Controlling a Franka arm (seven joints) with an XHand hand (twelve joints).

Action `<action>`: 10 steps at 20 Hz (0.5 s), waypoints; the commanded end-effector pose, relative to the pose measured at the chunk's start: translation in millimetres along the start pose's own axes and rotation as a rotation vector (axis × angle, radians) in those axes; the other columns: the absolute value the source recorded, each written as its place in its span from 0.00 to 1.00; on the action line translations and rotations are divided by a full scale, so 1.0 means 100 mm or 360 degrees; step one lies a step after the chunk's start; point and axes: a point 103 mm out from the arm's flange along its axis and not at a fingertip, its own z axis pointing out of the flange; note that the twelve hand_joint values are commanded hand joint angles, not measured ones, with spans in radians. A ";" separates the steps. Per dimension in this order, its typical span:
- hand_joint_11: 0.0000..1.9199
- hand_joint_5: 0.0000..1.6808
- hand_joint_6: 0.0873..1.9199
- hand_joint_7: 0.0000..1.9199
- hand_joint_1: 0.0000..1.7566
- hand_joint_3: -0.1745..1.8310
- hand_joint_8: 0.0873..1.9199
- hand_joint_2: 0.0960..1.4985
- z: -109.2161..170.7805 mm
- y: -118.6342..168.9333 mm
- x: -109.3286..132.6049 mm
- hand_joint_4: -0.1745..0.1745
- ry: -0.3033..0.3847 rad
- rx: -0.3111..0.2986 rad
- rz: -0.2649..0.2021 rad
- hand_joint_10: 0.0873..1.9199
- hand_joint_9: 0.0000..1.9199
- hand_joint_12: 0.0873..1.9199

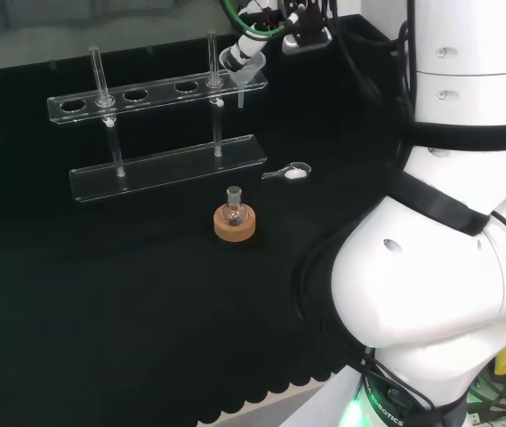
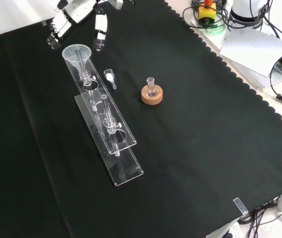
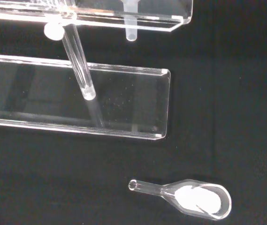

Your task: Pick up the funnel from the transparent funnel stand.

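Cork, in one ring stand [image 2: 152, 95], is seen right of the rack in the front view, carrying one small round flask [image 2: 151, 87]. One glass scoop [image 2: 110, 77] with white powder lies just beside the transparent funnel stand [image 2: 110, 144], which is one two-tier rack on the black tabletop [image 2: 205, 148]. One clear funnel [image 2: 77, 53] is seated in the rack's far end hole, its stem hanging through. It is judged light, smooth, slippery and breakable; the cone's rim seems the best place to be gripped, then lifted straight up. Farthest, the robot hand [image 2: 69, 22] hovers beside the funnel with fingers relaxed, nothing grasped.
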 end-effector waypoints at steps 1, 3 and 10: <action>0.01 0.00 0.00 0.00 0.30 0.16 0.03 0.54 0.04 0.06 0.01 0.39 -0.0025 0.0049 0.0008 0.37 0.00 0.81; 0.01 0.00 0.00 0.00 0.30 0.16 0.04 0.53 0.05 0.07 0.01 0.38 -0.0031 0.0057 0.0007 0.38 0.00 0.81; 0.03 0.00 0.00 0.00 0.31 0.17 0.06 0.53 0.07 0.10 0.04 0.35 -0.0065 0.0087 0.0017 0.41 0.01 0.81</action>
